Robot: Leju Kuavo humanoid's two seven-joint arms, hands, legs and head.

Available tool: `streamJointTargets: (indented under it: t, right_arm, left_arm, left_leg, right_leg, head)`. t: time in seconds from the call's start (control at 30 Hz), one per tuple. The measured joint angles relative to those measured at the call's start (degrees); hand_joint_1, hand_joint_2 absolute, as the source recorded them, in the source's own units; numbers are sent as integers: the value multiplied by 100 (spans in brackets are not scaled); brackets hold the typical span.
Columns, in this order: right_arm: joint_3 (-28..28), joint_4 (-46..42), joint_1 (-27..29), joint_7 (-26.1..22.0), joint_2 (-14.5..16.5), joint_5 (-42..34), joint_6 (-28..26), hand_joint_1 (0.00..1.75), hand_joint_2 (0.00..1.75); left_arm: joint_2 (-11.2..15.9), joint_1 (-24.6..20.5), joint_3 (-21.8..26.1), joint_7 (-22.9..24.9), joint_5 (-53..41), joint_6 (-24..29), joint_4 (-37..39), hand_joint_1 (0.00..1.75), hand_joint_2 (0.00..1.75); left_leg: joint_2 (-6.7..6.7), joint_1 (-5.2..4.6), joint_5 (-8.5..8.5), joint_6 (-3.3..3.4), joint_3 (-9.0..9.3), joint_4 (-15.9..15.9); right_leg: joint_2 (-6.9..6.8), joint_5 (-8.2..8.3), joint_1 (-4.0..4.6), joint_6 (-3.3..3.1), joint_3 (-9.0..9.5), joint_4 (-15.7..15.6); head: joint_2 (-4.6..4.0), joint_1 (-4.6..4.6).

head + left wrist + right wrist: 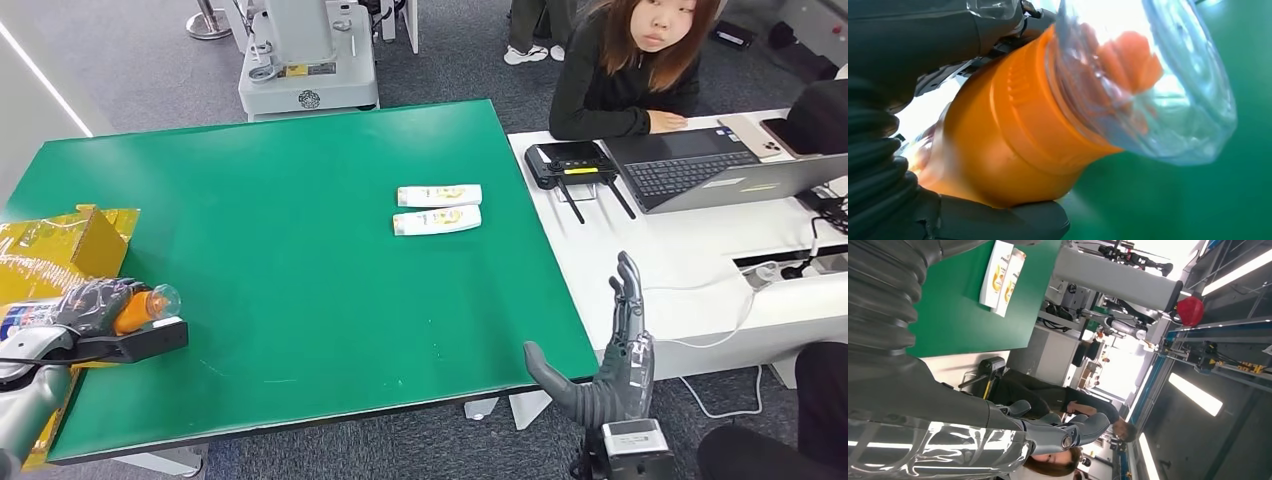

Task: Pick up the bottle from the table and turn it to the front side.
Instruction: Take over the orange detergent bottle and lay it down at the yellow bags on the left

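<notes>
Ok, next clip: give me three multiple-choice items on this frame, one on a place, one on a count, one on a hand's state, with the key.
1. Where is the orange bottle?
A. in the left hand, at the left of the green table
B. beside the laptop
C. on the floor

2. How many white tubes lie side by side mid-table?
A. one
B. two
C. four

3. What state is the right hand in?
A. gripping a tube
B. pressed flat on the table
C. open, holding nothing

Key: 1 A, the head view shows its fingers wrapped round the bottle; 2 B, two lie parallel; 3 C, its fingers are spread off the table's near edge.
</notes>
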Motion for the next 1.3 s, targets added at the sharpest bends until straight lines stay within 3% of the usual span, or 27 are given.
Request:
streamJointTargets:
  t: [0.07, 0.8, 1.03, 1.17, 1.3]
  right_arm:
    - [0, 0, 3, 4, 0, -3, -15, 0, 175]
    - [8, 83, -17, 96, -40, -63, -35, 0, 175]
    - [12, 354, -321, 5, -58, -139, 128, 0, 175]
    - [18, 495, -443, -25, -63, -163, 130, 0, 175]
    - [51, 610, -559, -102, -83, -257, 132, 0, 175]
  left_arm:
    - [-42, -29, 0, -27, -26, -2, 66, 0, 175]
    - [-206, -140, 3, -253, 227, 119, 431, 0, 175]
    - [-531, 136, 434, -1208, 1683, -86, 258, 0, 175]
    - [-676, 271, 656, -1481, 2239, -331, 73, 0, 175]
    - [-929, 565, 803, -1672, 3646, -755, -657, 0, 175]
  left_leg:
    - [-1, 0, 0, 0, 0, 0]
    - [-3, 0, 4, -7, 2, -1]
    - [-4, 0, 5, -6, 3, 0]
    - [-3, -1, 5, -6, 4, 0]
    - [-14, -2, 6, -6, 3, 1]
  right_leg:
    - [-1, 0, 0, 0, 0, 0]
    - [-2, 0, 0, -1, 2, 4]
    - [-2, 3, 0, -2, 3, 4]
    - [-2, 4, 0, -3, 3, 3]
    - [-11, 4, -1, -3, 3, 2]
  head:
    - [0, 0]
    - [0, 0]
    - [-1, 1]
    - [-1, -1]
    - [0, -2]
